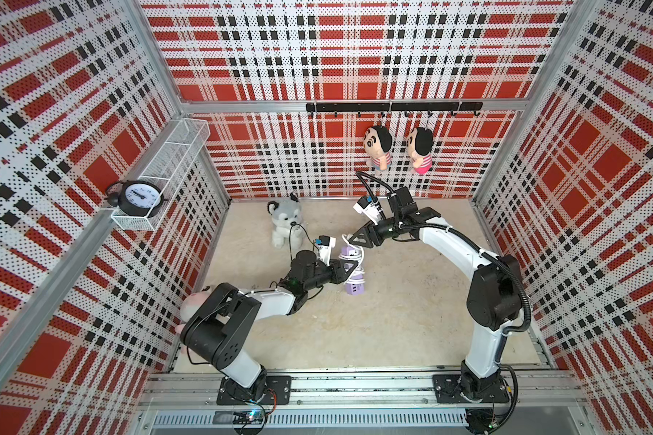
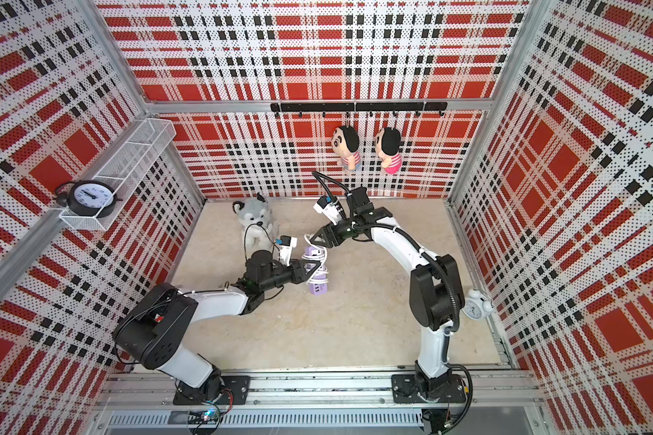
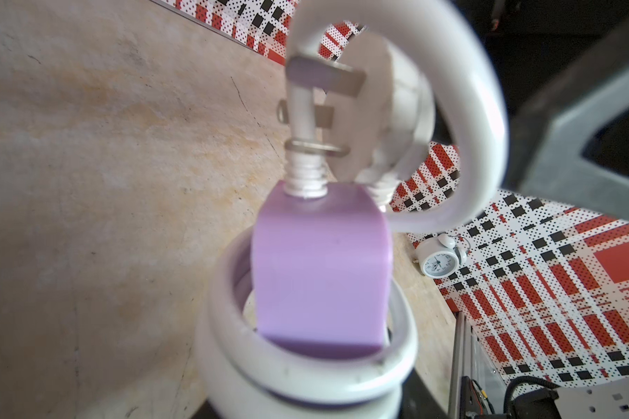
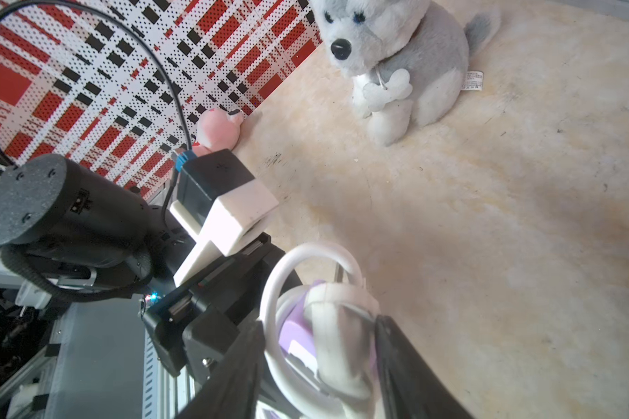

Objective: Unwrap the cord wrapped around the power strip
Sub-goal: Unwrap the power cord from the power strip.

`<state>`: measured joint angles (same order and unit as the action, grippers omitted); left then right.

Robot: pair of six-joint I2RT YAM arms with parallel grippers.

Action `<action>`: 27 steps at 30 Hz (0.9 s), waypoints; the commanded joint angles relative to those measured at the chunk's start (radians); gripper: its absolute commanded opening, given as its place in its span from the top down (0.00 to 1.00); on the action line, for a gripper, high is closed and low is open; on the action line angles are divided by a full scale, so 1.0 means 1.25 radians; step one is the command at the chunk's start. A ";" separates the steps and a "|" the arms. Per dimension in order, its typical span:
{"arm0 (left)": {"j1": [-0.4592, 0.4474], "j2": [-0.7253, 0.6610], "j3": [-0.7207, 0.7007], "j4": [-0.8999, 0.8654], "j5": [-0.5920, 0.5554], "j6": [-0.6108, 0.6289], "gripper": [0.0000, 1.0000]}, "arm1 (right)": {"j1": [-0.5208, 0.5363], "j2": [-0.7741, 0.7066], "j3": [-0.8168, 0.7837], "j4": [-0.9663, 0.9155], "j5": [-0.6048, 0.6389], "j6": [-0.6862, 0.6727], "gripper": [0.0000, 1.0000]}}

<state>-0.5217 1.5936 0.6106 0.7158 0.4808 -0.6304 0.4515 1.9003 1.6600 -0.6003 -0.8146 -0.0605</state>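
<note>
The lavender power strip stands nearly upright off the floor, with the white cord coiled round its middle. My left gripper is shut on the strip at mid-height. In the left wrist view the strip rises out of cord coils that hide my fingers. The plug sits at its top end inside a cord loop. My right gripper is at that top end. Its fingers stand apart on either side of the blurred plug and a loop.
A grey husky plush sits at the back left. A pink plush lies by the left wall. A white alarm clock stands by the right wall. Two dolls hang at the back.
</note>
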 commanded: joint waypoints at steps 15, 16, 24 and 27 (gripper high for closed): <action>-0.011 -0.050 0.054 0.092 -0.016 0.017 1.00 | 0.010 -0.030 -0.016 0.002 0.038 -0.008 0.88; -0.009 -0.052 0.046 0.104 -0.033 0.004 1.00 | 0.006 -0.042 -0.029 0.015 0.039 -0.001 0.89; 0.018 -0.058 -0.032 0.253 -0.108 -0.116 1.00 | -0.034 -0.166 -0.174 0.179 0.033 0.092 1.00; 0.019 -0.062 -0.043 0.262 -0.135 -0.121 1.00 | -0.048 -0.212 -0.231 0.236 0.023 0.125 1.00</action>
<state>-0.5076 1.5616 0.5625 0.8814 0.3771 -0.7452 0.4088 1.6920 1.4166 -0.3893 -0.7662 0.0448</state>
